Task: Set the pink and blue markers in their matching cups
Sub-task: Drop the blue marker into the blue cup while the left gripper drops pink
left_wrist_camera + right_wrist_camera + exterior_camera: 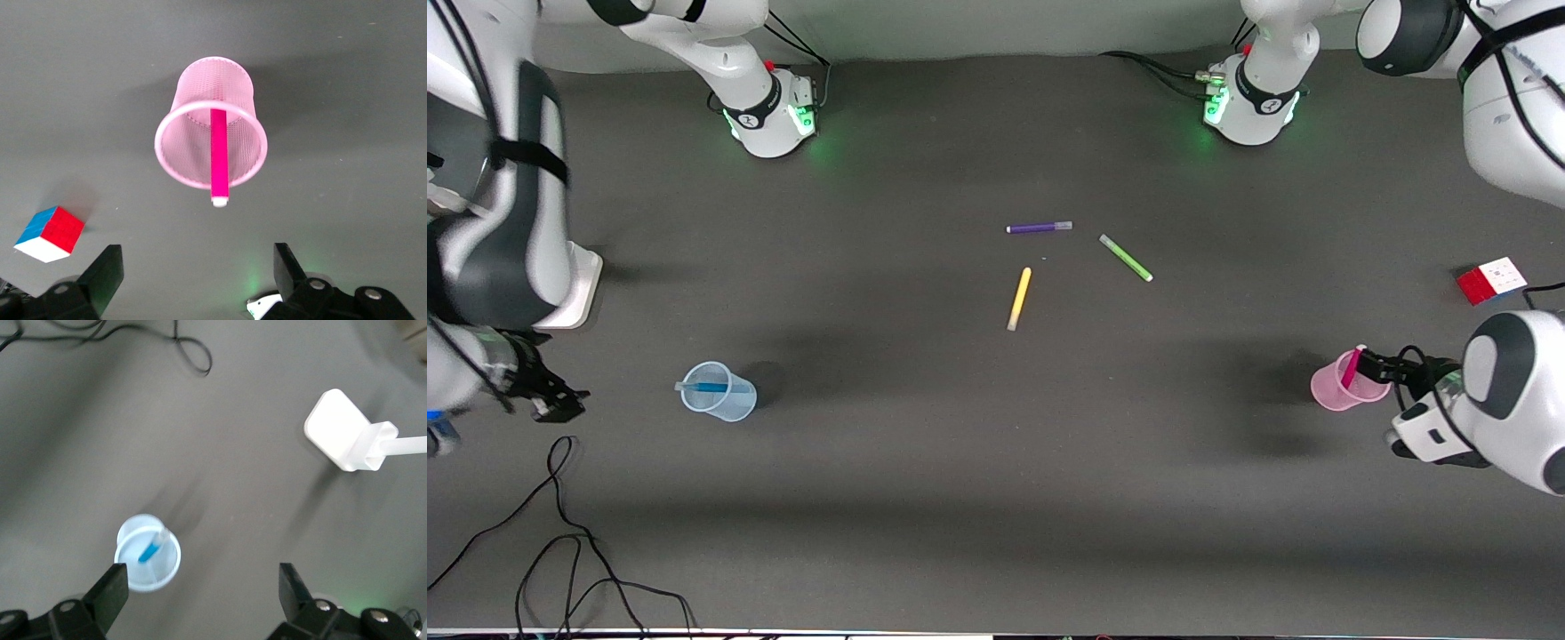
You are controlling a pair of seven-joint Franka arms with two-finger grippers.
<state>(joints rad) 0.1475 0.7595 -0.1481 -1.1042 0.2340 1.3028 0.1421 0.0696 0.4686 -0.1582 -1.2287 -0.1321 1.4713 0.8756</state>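
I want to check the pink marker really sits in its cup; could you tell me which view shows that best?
The left wrist view: it looks down into the pink cup, and the pink marker leans inside, tip over the rim. The front view shows cup and marker small, beside the left gripper. The right wrist view misses them.

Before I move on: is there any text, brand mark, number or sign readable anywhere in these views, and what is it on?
No text can be read in any view.
Arm bases: small dark marks on the collars, too small to read.
Pink marker, blue marker, pink cup, blue cup: no print visible.
Purple, yellow, green pens: no lettering legible.
Puzzle cube: plain coloured faces.
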